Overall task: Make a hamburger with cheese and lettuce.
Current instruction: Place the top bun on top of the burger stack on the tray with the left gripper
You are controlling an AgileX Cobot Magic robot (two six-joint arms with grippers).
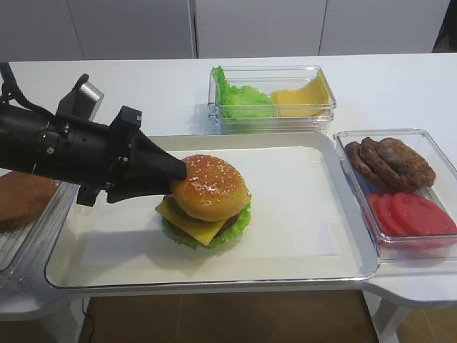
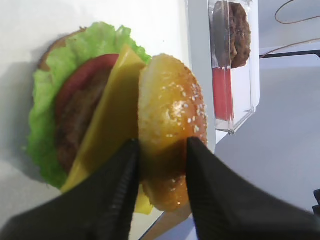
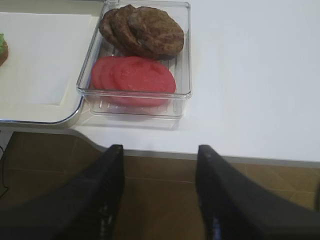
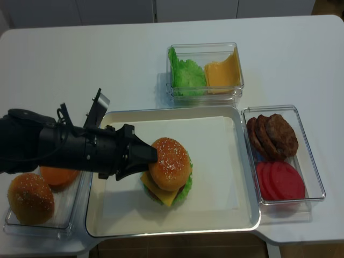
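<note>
From the exterior high view the left gripper pinches the bun top directly over the hamburger at mid-tray; the right arm is out of frame

Right wrist: the right gripper hangs open and empty off the table edge

Left wrist: the bun is tilted on the cheese, lettuce ringing below; fingertips are visible

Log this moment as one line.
left gripper: shut on bun top | placing on hamburger | right gripper: open, idle off-table
</note>
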